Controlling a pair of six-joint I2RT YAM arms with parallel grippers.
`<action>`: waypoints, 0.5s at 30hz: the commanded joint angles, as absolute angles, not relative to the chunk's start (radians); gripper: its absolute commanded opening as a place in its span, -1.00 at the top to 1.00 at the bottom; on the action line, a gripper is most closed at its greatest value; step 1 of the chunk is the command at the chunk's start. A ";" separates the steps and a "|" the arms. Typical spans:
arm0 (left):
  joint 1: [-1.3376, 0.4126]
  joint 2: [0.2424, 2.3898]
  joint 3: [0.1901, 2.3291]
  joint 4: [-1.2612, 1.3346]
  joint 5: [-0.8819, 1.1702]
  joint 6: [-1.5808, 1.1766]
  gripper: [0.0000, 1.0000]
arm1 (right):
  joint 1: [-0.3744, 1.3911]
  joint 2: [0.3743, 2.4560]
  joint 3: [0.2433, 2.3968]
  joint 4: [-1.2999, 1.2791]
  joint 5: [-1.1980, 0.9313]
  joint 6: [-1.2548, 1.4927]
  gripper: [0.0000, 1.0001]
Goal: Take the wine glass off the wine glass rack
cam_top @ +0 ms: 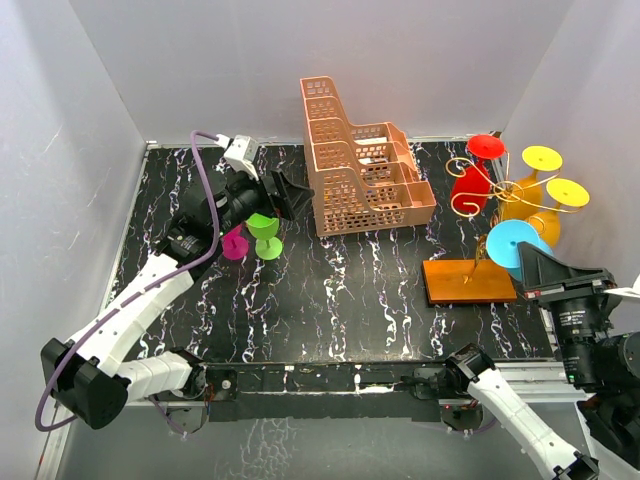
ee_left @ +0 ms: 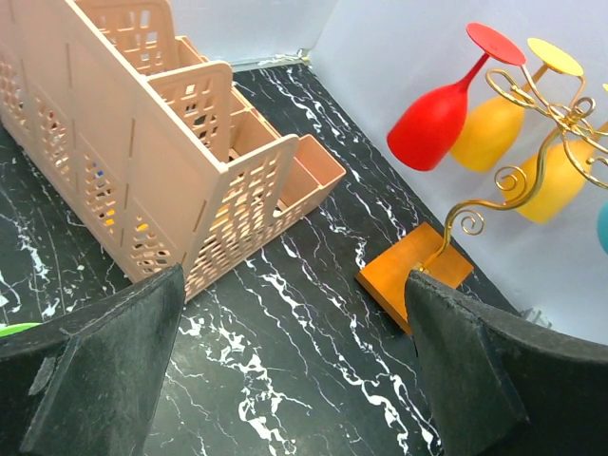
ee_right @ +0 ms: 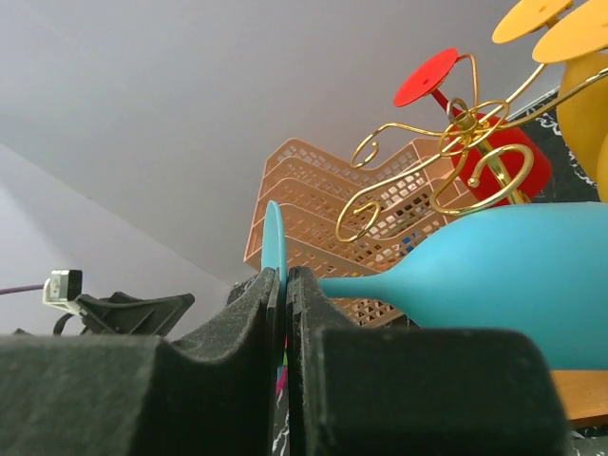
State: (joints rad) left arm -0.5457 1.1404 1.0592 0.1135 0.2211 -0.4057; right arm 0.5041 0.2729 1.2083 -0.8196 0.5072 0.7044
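Bright even light, soft shadows; the right pincer [ee_right: 285, 294] looks blurred close-up.

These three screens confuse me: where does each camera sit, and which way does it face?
Top external: fixed above and behind the arms, looking down on the table; both arms, left gripper and right gripper show.
Left wrist: on the left arm, facing the basket and wine glass rack; its open fingers fill the bottom corners.
Right wrist: low on the right arm, looking along the blue wine glass; its fingers pinch the glass's foot.
Shared: all three show basket, rack and red glass.
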 commanded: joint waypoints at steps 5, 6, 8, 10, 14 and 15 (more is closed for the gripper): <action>-0.549 1.138 1.103 0.074 0.216 -0.449 -0.94 | 0.508 0.258 1.284 -0.766 0.380 0.705 0.85; -0.550 1.139 1.103 0.077 0.227 -0.459 -0.94 | 0.508 0.253 1.289 -0.765 0.363 0.711 0.85; -0.549 1.141 1.106 0.076 0.243 -0.478 -0.94 | 0.509 0.247 1.294 -0.753 0.299 0.727 0.85; -0.548 1.143 1.104 0.070 0.253 -0.496 -0.94 | 0.509 0.243 1.286 -0.733 0.228 0.744 0.85; -0.549 1.140 1.097 0.058 0.260 -0.511 -0.94 | 0.509 0.267 1.253 -0.707 0.080 0.774 0.84; -0.549 1.139 1.095 0.054 0.261 -0.510 -0.94 | 0.509 0.276 1.237 -0.685 0.027 0.776 0.85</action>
State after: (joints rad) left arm -0.5457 1.1450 1.0698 0.0616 0.2329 -0.4870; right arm 0.5041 0.2501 1.2606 -0.7986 0.2394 0.7502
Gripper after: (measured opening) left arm 0.970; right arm 0.100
